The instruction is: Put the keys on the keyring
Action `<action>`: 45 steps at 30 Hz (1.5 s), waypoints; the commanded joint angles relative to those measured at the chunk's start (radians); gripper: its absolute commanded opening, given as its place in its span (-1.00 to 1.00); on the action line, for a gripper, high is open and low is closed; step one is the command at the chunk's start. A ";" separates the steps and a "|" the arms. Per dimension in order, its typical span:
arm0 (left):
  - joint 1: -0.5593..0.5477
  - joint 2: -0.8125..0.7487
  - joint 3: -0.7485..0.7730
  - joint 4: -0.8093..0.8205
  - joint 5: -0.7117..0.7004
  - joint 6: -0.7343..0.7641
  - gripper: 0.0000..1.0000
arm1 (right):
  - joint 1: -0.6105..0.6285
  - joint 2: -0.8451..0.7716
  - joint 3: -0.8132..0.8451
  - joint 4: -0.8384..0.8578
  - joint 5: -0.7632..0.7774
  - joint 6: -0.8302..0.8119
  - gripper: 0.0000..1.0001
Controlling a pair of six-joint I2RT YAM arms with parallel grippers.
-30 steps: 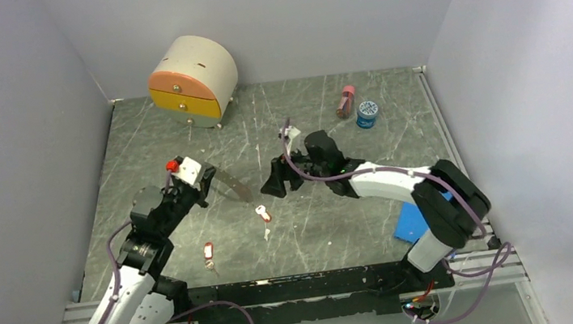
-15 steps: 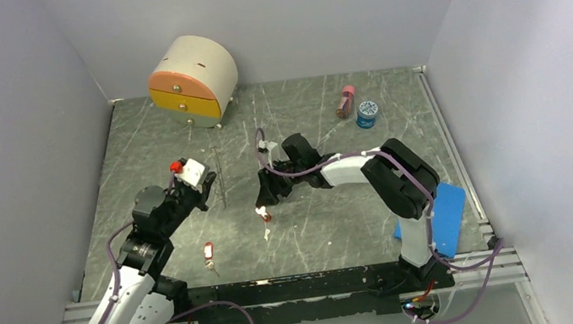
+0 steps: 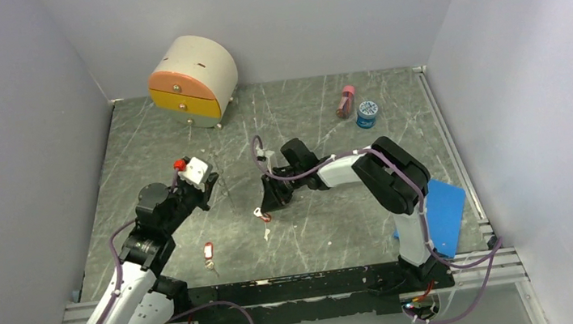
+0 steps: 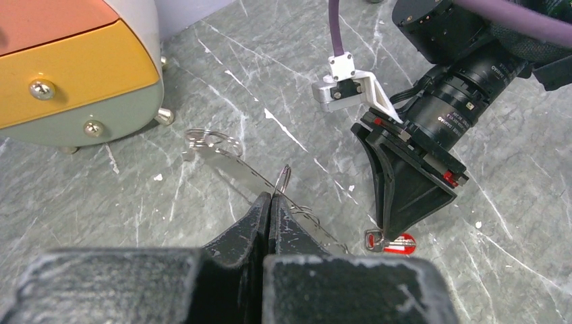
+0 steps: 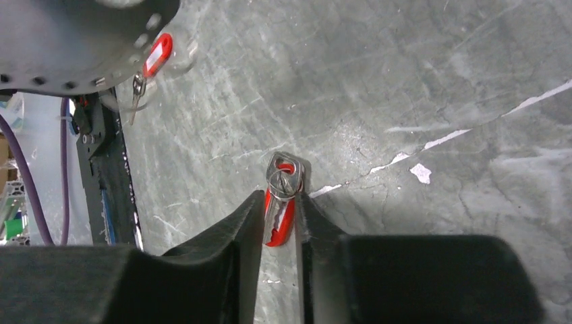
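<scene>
My left gripper (image 3: pixel 206 184) is shut on the thin wire keyring (image 4: pixel 283 179), held edge-on well above the table; in the left wrist view the wire pokes out above the closed fingertips (image 4: pixel 271 197). A red-tagged key (image 3: pixel 260 212) lies mid-table. My right gripper (image 3: pixel 270 203) points down onto it, and its jaws are closing round the key (image 5: pixel 280 217), which still rests on the table. That gripper (image 4: pixel 383 229) and key (image 4: pixel 399 243) also show in the left wrist view. A second red-tagged key (image 3: pixel 209 253) lies nearer the front, and it also shows in the right wrist view (image 5: pixel 156 54).
A rounded drawer box (image 3: pixel 192 79) with orange and yellow fronts stands at the back left, close to the keyring in the left wrist view (image 4: pixel 67 67). A pink bottle (image 3: pixel 345 101) and a blue-lidded jar (image 3: pixel 367 112) stand at the back right. A blue card (image 3: pixel 441 205) lies at the right front.
My right gripper swung left and dropped onto the mid-table key, then began closing round it. My left gripper turned the keyring edge-on and shifted slightly.
</scene>
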 commanded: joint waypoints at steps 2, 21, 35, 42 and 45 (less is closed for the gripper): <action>0.003 0.002 0.001 0.079 0.024 -0.001 -0.95 | -0.003 -0.001 -0.019 0.031 -0.001 -0.026 -0.51; 0.004 -0.016 0.021 0.030 -0.017 0.012 -0.95 | 0.003 -0.016 0.027 0.017 0.117 0.023 -0.10; 0.003 -0.103 0.040 -0.110 -0.141 0.067 -0.95 | 0.115 -0.067 0.089 -0.250 0.426 0.145 -0.26; 0.003 -0.119 0.034 -0.119 -0.129 0.058 -0.95 | 0.192 -0.036 0.174 -0.366 0.601 0.168 -0.02; 0.003 -0.125 0.032 -0.123 -0.134 0.063 -0.95 | 0.213 -0.009 0.210 -0.414 0.675 0.156 -0.04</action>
